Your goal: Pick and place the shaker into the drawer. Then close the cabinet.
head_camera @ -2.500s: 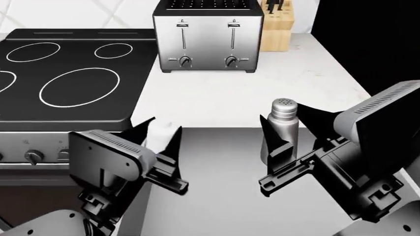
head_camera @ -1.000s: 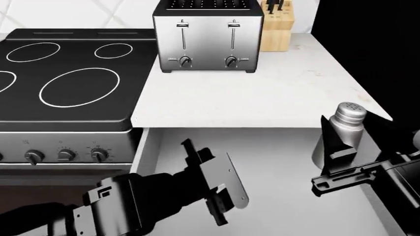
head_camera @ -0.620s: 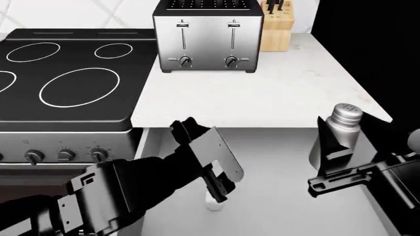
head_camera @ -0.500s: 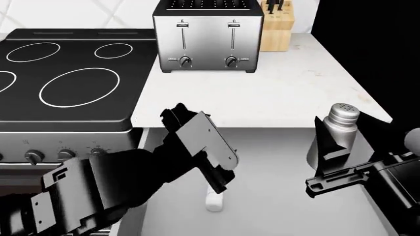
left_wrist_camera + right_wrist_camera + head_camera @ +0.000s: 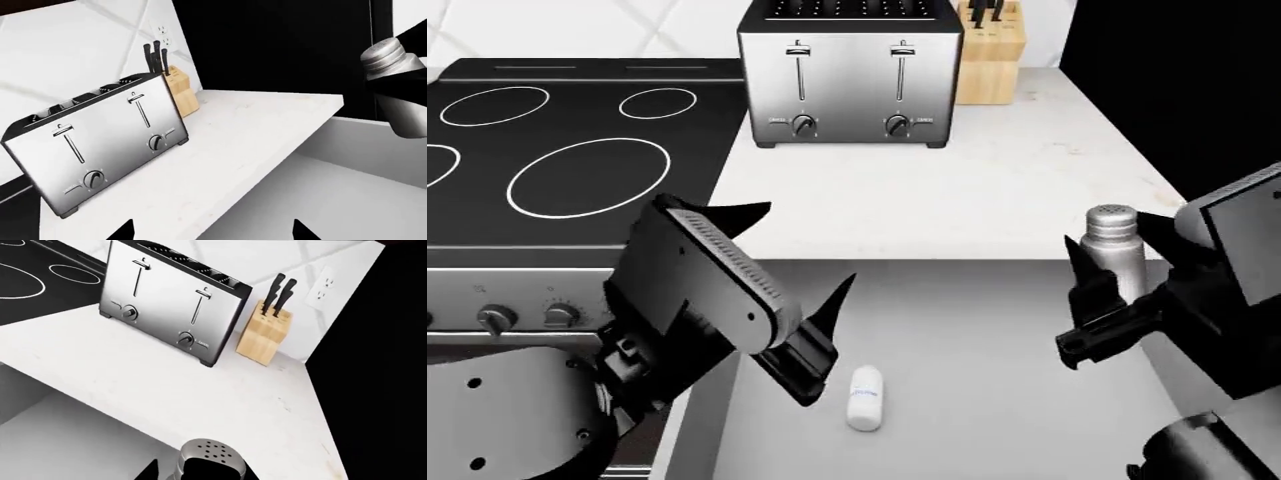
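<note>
standing upright in right claw (image 5: 1117, 290), shaker (image 5: 1112, 248), cap up

The silver shaker (image 5: 1113, 252), ribbed perforated cap up, stood upright at about four o'clock in the head view, over the right side of the open, pale grey drawer (image 5: 988, 340).

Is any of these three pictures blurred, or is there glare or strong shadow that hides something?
Head view: sharp everywhere; the toaster shows soft reflections, no hard glare; a black area at right shows nothing. Left wrist view: sharp, but the shaker is partly lost in a dark shape. Right wrist view: crisp; only the shaker's holed cap shows at the edge; the knife block is evenly lit.
</note>
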Robot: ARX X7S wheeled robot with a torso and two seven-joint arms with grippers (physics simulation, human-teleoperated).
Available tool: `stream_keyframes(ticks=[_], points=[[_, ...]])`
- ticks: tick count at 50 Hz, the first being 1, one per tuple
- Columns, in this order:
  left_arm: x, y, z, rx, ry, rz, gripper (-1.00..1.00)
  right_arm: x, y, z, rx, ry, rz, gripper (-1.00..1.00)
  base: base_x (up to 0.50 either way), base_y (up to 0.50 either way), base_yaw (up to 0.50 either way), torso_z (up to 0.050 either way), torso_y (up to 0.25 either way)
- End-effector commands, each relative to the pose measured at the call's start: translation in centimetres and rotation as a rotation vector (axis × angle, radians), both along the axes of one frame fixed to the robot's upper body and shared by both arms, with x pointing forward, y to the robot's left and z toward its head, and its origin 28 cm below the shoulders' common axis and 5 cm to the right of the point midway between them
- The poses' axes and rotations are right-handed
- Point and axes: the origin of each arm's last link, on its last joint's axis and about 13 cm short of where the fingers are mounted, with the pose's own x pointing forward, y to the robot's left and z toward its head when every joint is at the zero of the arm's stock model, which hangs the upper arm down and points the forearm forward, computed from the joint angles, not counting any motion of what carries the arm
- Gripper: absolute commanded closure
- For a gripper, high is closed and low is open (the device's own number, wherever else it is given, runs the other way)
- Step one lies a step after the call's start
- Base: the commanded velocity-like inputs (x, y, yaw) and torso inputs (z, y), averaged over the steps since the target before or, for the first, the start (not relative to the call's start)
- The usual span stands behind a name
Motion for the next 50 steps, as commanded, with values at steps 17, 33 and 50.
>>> stream_keyframes(ticks=[17, 33, 50], points=[[-1.7, 1.7, 0.0, -0.050, 0.012, 0.051, -1.00, 5.6, 0.3, -1.1, -0.205, 0.457, 0.176, 1.00, 0.00, 0.00, 0.00, 0.000, 0.000], [-2.0, 2.2, -0.9, -0.056, 0.040, 0.067, -1.00, 7.9, 0.0, -2.9, -0.299, 0.607, 0.172, 1.00, 0.00, 0.00, 0.00, 0.000, 0.000], [-2.8, 3.2, -0.8, -0.067, 0.047, 0.104, -1.00, 10.4, 1.0, -9.7, -0.265, 0.713, 0.180, 1.00, 0.00, 0.00, 0.00, 0.000, 0.000]])
